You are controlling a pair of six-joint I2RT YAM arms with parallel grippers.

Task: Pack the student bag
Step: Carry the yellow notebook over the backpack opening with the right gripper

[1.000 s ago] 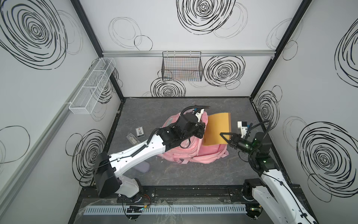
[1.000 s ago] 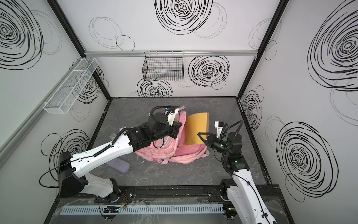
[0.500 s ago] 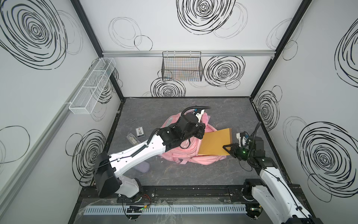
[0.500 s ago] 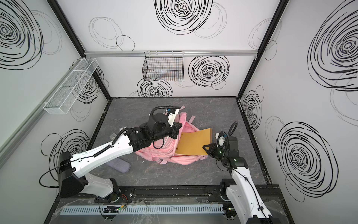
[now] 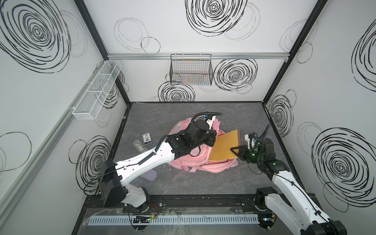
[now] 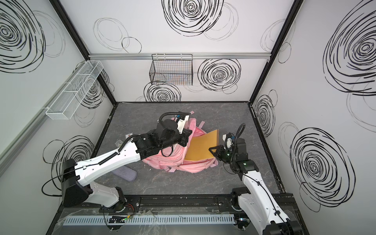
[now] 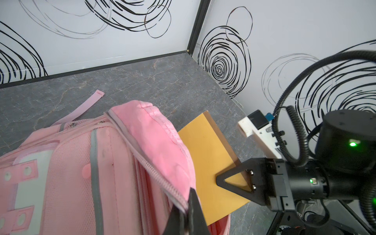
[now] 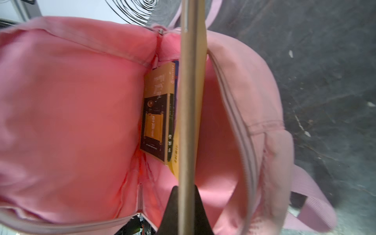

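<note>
White panel walls [image 5: 213, 20] on three sides, scrawled with black concentric swirls and joined at black corner posts [image 5: 93, 30]; an aluminium rail [image 5: 244, 55] runs across the back wall. Floor [image 5: 162, 114] dark grey, marbled with pale veins — matte, evenly lit. Black wire basket [image 5: 191, 75] hangs from the rail near centre; white mesh tray [image 5: 97, 89], divided into compartments, is fixed along the left wall.
</note>
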